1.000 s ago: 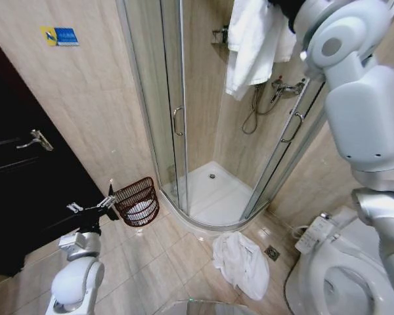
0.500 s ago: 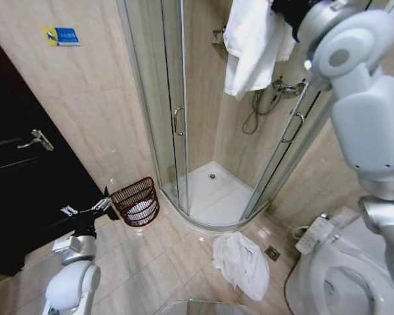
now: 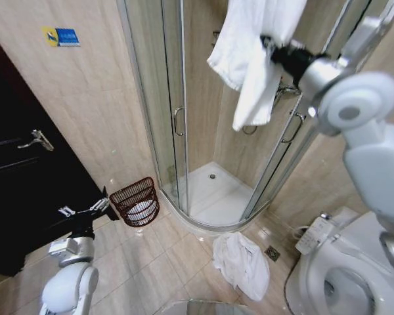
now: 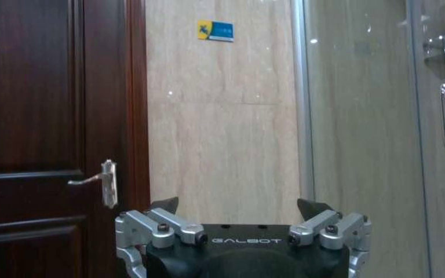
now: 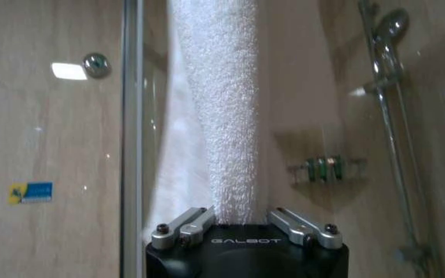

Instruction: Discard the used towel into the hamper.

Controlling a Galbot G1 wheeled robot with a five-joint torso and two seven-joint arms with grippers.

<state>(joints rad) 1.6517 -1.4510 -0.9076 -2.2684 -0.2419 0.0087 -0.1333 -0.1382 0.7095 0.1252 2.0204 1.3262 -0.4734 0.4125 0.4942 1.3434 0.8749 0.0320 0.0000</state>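
Right gripper point(image 3: 270, 47) clamps hanging white terry towel point(image 3: 253, 59) high above shower; dark reddish-brown open-weave hamper point(image 3: 136, 201) far below-left, nearer open, idle left gripper point(image 3: 85, 209).

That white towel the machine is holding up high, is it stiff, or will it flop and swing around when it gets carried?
Probably floppy: the white towel hangs in loose folds below the right gripper, which is shut on a bunched part. It likely sways when moved, since most of it dangles free. Its fluffy pile, seen in the right wrist view, suggests it grips well rather than slipping.
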